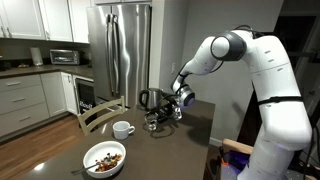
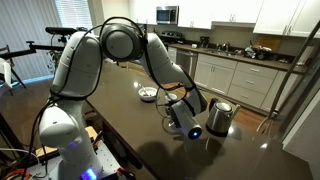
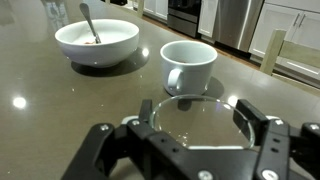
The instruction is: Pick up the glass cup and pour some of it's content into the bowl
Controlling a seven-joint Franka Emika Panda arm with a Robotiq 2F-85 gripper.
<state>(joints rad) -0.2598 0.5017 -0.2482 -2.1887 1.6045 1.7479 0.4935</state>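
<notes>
The glass cup (image 3: 196, 128) is a clear tumbler seen from above in the wrist view, and it stands between my two black fingers. My gripper (image 3: 198, 112) is shut on the glass cup, with one pad on each side of its rim. Its content does not show clearly through the glass. The white bowl (image 3: 97, 40) sits at the far left with dark bits and a spoon inside. In an exterior view, my gripper (image 1: 165, 115) is low over the dark table, with the bowl (image 1: 105, 158) nearer the table's front corner.
A white handled mug (image 3: 188, 65) stands between the glass cup and the bowl. A steel kettle (image 1: 152, 98) is right behind my gripper and shows beside the arm as the kettle (image 2: 221, 117). A wooden chair (image 1: 100, 115) stands at the table's edge.
</notes>
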